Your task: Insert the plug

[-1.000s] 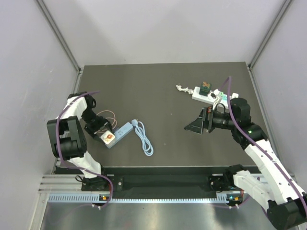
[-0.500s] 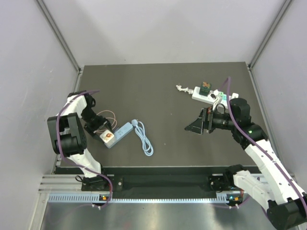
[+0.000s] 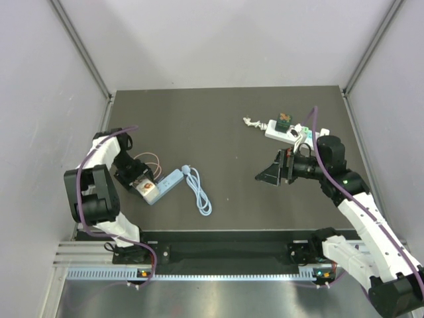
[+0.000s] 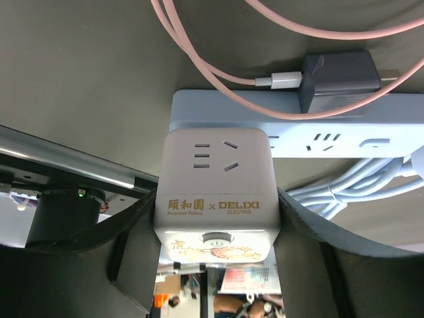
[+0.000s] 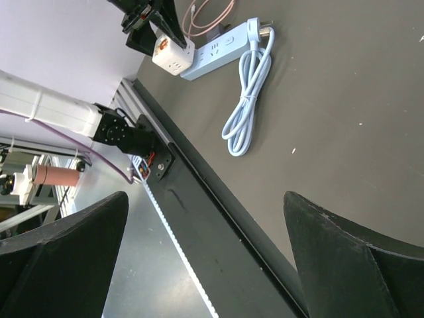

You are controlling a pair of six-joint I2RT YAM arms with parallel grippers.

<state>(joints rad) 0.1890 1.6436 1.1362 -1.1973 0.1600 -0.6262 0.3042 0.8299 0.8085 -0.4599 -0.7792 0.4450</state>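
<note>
The plug is a white cube adapter with gold lettering. My left gripper is shut on it, one dark finger on each side. The cube sits against the left end of a light blue power strip; its pins are hidden. From above, the cube and strip lie at the table's left, with the left gripper on the cube. My right gripper hovers open and empty over the table's right half, far from the strip. Its wrist view shows the cube and strip in the distance.
A dark charger with a pink cable is plugged into the strip. The strip's pale coiled cord lies to its right. A white power strip with a green plug lies at the back right. The table's front rail runs below the right gripper.
The left arm's upper links have shifted slightly, and the cube has edged a little to the left on the strip's end. The right arm has not moved.
</note>
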